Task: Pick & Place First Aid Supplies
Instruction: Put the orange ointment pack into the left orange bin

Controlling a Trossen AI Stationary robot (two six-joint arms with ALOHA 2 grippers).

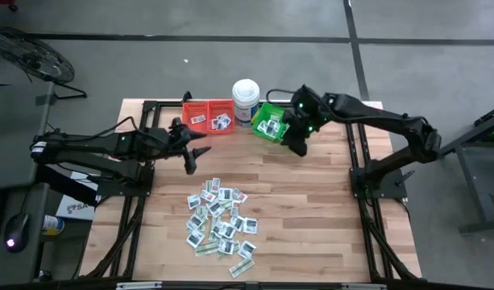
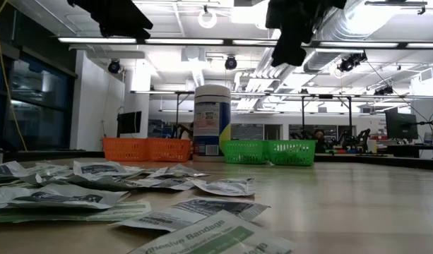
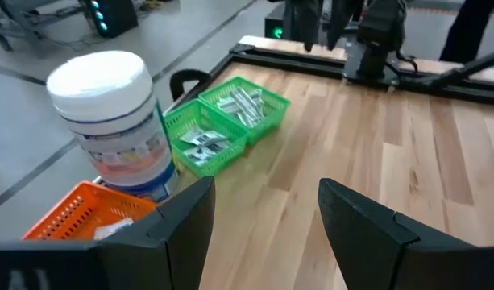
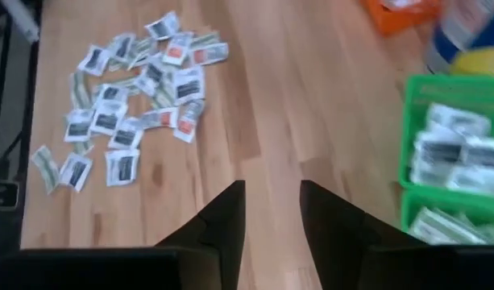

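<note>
The first aid supplies lie as a loose heap of small flat packets on the wooden table's near middle, also seen in the right wrist view and close up in the low view. More packets lie in the green bins and the red bins. My right gripper hangs open above the table just beside the green bins, nothing between its fingers. My left gripper stands open and empty near the red bins, well above the table.
A tall white round tub stands at the far edge between the red and green bins. Bare wood lies right of the heap. Dark frame rails run along the table's sides.
</note>
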